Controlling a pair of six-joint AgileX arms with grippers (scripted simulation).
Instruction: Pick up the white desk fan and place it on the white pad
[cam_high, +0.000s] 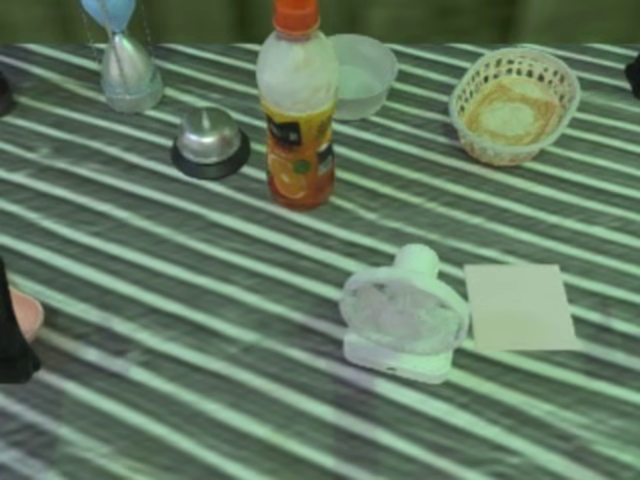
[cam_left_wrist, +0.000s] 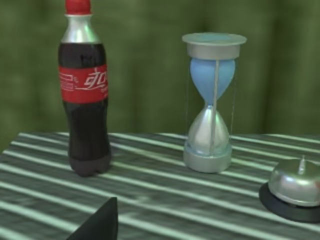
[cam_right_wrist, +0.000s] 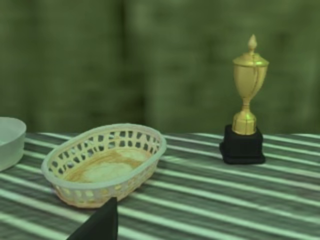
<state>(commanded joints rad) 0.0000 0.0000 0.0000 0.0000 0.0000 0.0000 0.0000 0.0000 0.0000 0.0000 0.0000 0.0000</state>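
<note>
The white desk fan lies on the striped cloth right of the table's middle, grille face up, its round knob pointing to the far side. The white pad lies flat just to its right, a narrow gap between them, with nothing on it. My left gripper is parked at the left edge of the table, far from the fan. My right gripper is out of the top view, on the near side of the basket. Neither wrist view shows the fan or the pad.
An orange juice bottle stands behind the fan. A silver bell, an hourglass and a cola bottle are at the far left. A clear bowl, a wicker basket and a gold trophy stand at the far right.
</note>
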